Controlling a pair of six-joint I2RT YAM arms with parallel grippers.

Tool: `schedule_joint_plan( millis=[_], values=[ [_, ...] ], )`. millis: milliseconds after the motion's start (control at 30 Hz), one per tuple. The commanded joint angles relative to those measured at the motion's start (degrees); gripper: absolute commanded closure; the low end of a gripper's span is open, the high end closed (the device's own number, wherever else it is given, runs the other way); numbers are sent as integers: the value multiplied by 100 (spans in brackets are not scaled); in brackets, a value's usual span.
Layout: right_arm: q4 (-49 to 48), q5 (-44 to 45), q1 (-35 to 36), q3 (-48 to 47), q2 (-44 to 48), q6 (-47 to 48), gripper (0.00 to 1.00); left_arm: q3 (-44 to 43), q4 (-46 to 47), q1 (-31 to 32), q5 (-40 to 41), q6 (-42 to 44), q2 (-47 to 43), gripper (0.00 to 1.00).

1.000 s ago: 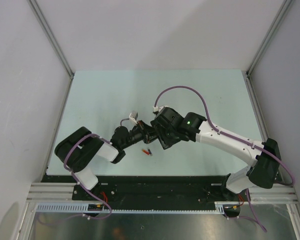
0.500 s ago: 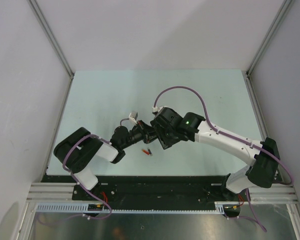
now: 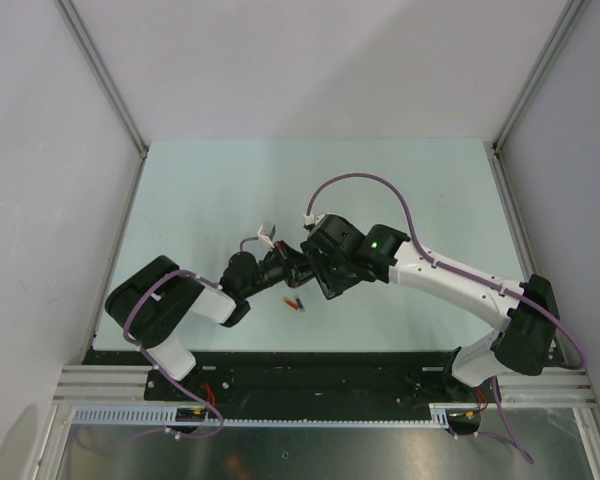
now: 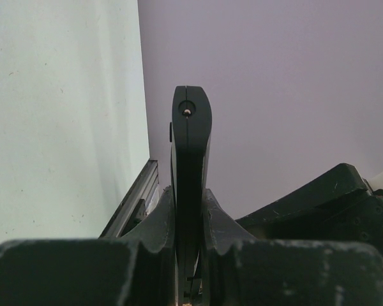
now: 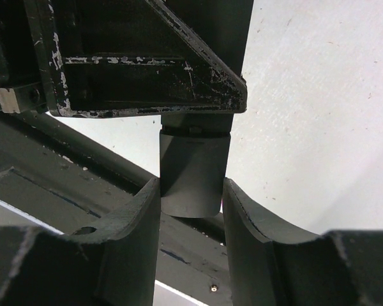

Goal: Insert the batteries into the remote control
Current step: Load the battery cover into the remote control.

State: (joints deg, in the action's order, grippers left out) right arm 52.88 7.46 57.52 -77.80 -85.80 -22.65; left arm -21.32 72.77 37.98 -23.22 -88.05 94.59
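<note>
My left gripper [image 3: 283, 268] is shut on the remote control [image 4: 190, 146], a slim black bar that shows edge-on between its fingers [image 4: 158, 220] in the left wrist view. My right gripper [image 3: 312, 268] meets it from the right. In the right wrist view the remote's rounded end [image 5: 193, 173] sits between my right fingers [image 5: 135, 217], touching both, with the left gripper's body [image 5: 147, 57] just above. Both hold the remote a little above the table. A small red-orange battery [image 3: 295, 303] lies on the table just in front of the grippers. A dark blue battery lies beside it.
The pale green table [image 3: 210, 190] is enclosed by grey walls, with metal posts at the back corners [image 3: 140, 150]. A black base strip [image 3: 310, 365] runs along the near edge. A purple cable [image 3: 365, 180] loops above the right arm.
</note>
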Motion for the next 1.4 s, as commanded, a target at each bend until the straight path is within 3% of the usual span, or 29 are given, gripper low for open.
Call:
schedule_joint_plan(
  millis=[0,833,1000,1367],
  values=[
    [90,-289,5,-42,-139,95,100,-92,2338,26,-156,-98,-344,100],
    [3,-931,-311,-42,-174,200,100,32,2338,105,-332,-10,-599,100],
    [64,-834,-294,-51,-86,244,86,14,2338,105,-288,-45,-520,100],
    [134,-755,-267,-42,-25,235,70,49,2338,105,-227,-72,-459,100]
  ],
)
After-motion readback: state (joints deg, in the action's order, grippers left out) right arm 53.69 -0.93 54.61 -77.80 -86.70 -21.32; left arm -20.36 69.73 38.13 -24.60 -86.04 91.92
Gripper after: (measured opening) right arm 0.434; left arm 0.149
